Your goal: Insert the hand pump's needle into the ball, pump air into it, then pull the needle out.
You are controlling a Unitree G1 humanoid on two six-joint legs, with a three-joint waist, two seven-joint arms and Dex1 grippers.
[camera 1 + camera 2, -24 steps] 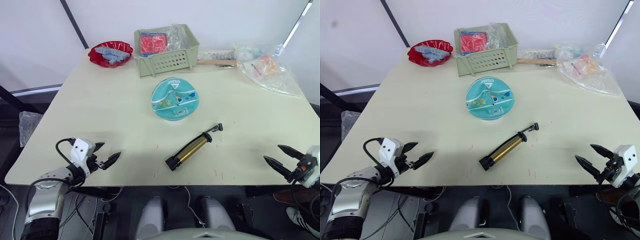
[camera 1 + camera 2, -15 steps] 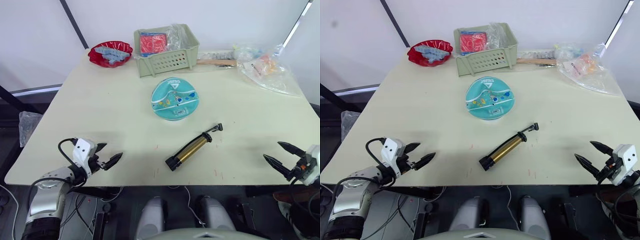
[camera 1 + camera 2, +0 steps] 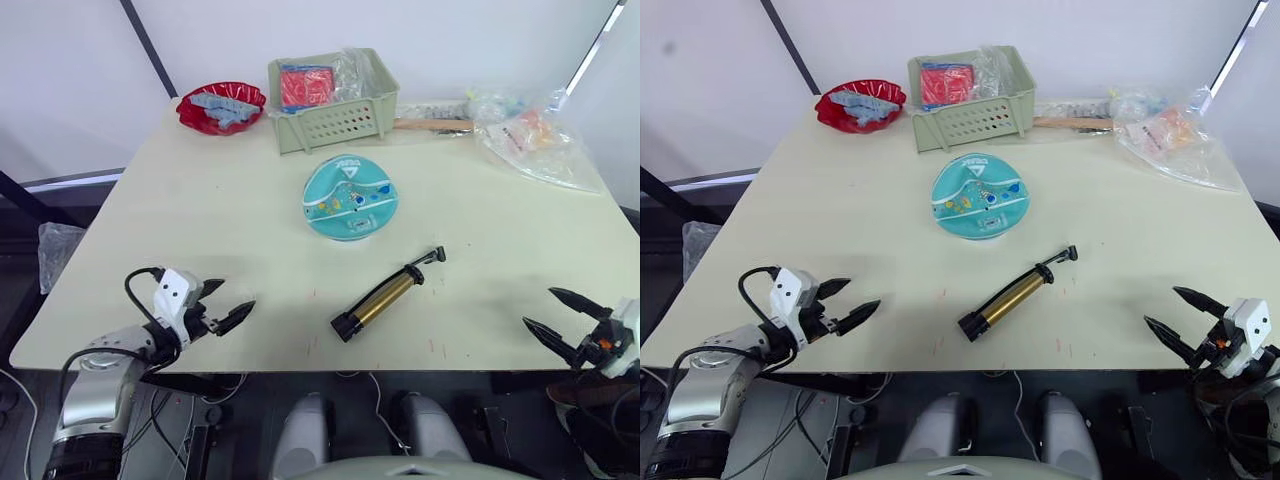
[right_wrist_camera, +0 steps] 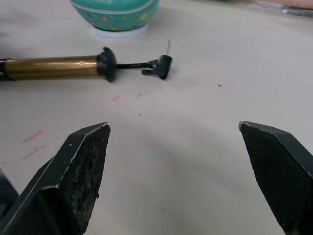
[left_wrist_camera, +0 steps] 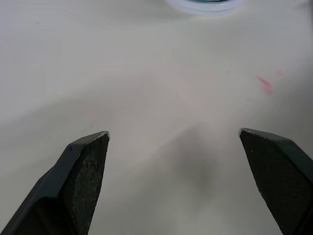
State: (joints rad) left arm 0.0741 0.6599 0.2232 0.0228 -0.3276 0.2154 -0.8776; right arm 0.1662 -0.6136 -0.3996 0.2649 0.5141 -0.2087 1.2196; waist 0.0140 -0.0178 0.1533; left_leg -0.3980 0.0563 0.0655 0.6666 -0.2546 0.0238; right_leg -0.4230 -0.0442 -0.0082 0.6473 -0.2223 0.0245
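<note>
Both grippers, left [image 3: 228,305] and right [image 3: 561,320], hang spread and empty at the table's [image 3: 200,220] near edge. The brass-barrelled pump [image 3: 385,296] lies just nearer than the glossy teal ball [image 3: 349,196], its thin needle [image 4: 168,47] upright. Nothing is started; the pump needs gripping first.

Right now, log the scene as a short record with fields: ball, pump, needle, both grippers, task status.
ball: teal ball sits mid-table on a white ring, untouched
pump: hand pump lies flat on the table, nearer the robot than the ball, apart from it
needle: needle points up from the black fitting at the hose end, not in the ball
left gripper: left gripper open, empty, at the near table edge
right gripper: right gripper open, empty, at the near right edge
status: nothing grasped yet
</note>
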